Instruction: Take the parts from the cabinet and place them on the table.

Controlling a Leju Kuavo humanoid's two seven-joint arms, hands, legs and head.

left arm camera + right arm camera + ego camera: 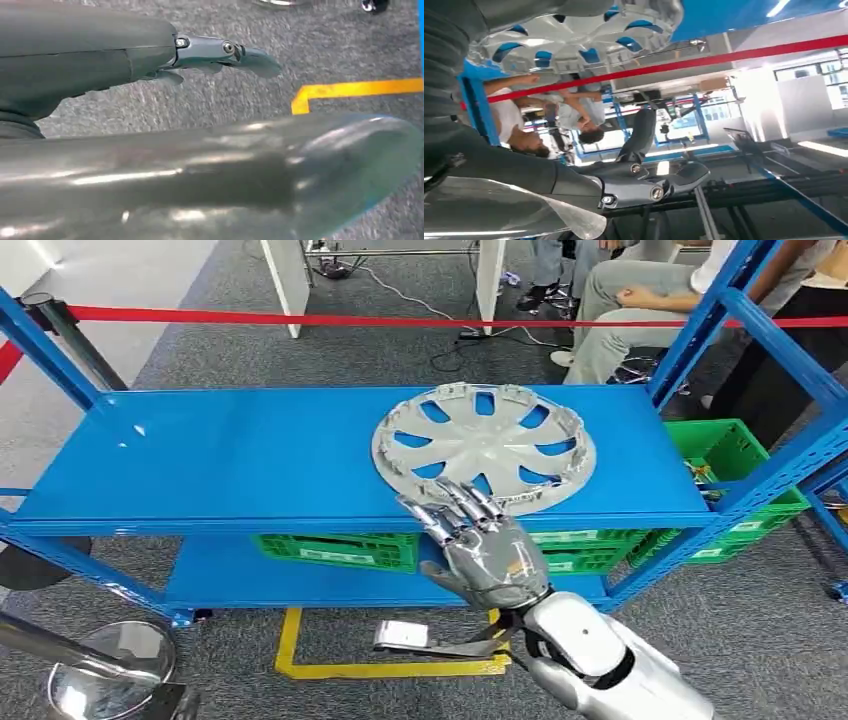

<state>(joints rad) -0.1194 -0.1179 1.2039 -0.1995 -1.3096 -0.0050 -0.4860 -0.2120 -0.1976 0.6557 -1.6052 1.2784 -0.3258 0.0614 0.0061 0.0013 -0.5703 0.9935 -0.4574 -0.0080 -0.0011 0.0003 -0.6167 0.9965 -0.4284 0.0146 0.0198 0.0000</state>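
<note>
A silver hubcap (pixel 485 445) with several spoke openings lies flat on the top board of the blue cabinet shelf (pixel 250 455), right of its middle. My right hand (pixel 485 550) reaches up from below with its fingers spread, and the fingertips (pixel 455 502) overlap the hubcap's near rim. It holds nothing. The right wrist view has the hubcap (pixel 574 30) at the upper left, above the outstretched fingers (pixel 654 187). My left hand (pixel 150 165) hangs over grey carpet, fingers (pixel 225 52) extended and holding nothing.
Green crates (pixel 340 550) sit on the lower shelf, another green crate (pixel 735 455) stands at the right. Blue uprights (pixel 700 330) frame the shelf's right end. A red barrier tape (pixel 300 318) runs behind, with seated people (pixel 640 300) beyond. Yellow floor tape (pixel 290 645) and a stanchion base (pixel 110 660) lie below.
</note>
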